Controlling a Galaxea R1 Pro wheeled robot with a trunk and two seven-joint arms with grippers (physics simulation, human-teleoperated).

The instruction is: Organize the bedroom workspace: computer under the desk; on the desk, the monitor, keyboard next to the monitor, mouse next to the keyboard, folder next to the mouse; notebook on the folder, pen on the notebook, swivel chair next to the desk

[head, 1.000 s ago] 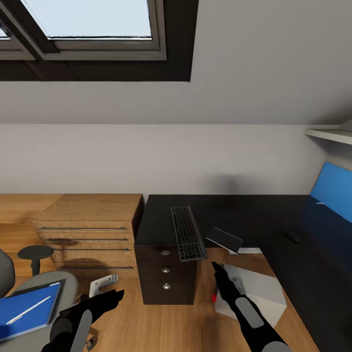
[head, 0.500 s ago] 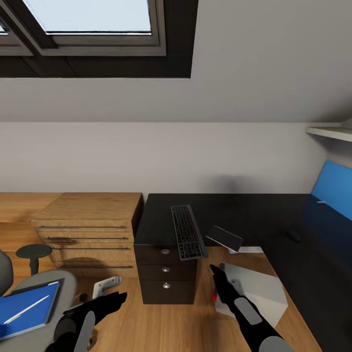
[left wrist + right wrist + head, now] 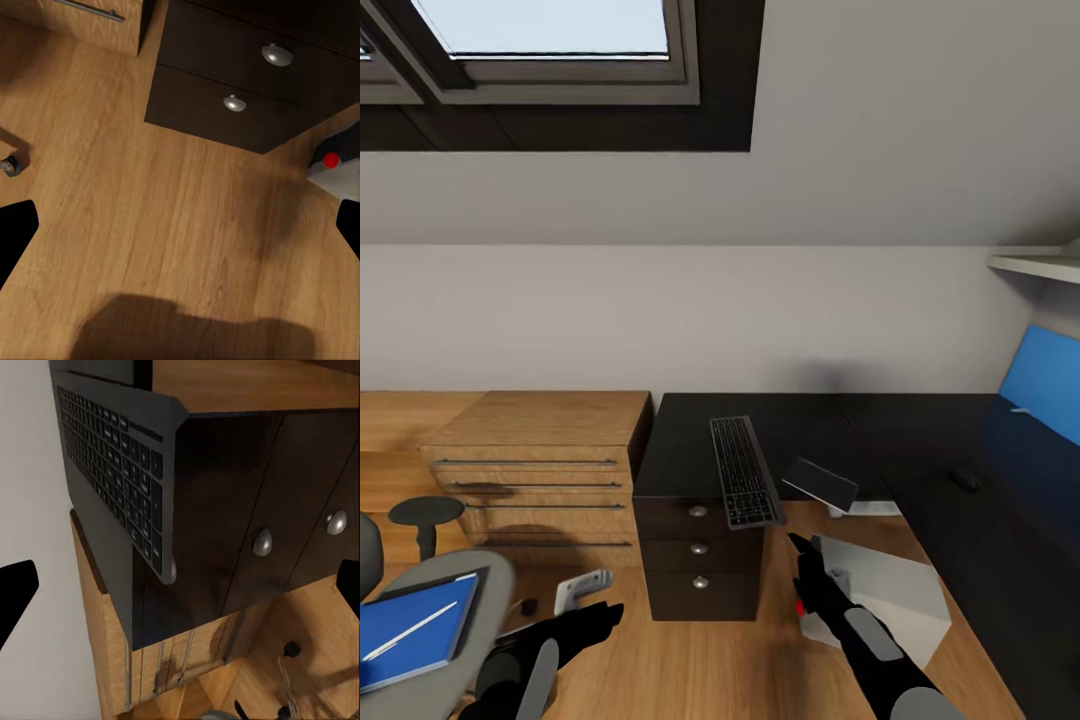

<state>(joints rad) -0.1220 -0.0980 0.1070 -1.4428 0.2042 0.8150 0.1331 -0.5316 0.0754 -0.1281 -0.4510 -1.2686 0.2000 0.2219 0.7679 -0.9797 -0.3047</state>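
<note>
The keyboard (image 3: 743, 472) lies on top of a dark three-drawer unit (image 3: 700, 560), its near end jutting over the front edge; the right wrist view shows it (image 3: 112, 465) from close above. The light grey computer (image 3: 885, 590) stands on the floor right of that unit, with a red button (image 3: 331, 159). My right gripper (image 3: 797, 548) hovers open between unit and computer, a little below the keyboard's near end. My left gripper (image 3: 605, 615) is open over the bare floor. At the bottom left, the swivel chair (image 3: 480, 590) carries a blue folder (image 3: 410, 640) with the white pen (image 3: 408, 632) on it. The desk (image 3: 960, 520) runs along the right.
A light-wood drawer chest (image 3: 540, 465) stands left of the dark unit. A dark flat slab (image 3: 820, 484) leans tilted right of the keyboard. A small dark object (image 3: 963, 480) sits on the desk top. The chair's chrome leg (image 3: 585, 585) reaches onto the wooden floor between chair and unit.
The whole picture has shifted a little, so the camera has moved; the chair sits higher and further left in the view. Both grippers stay open and hold the same pose.
</note>
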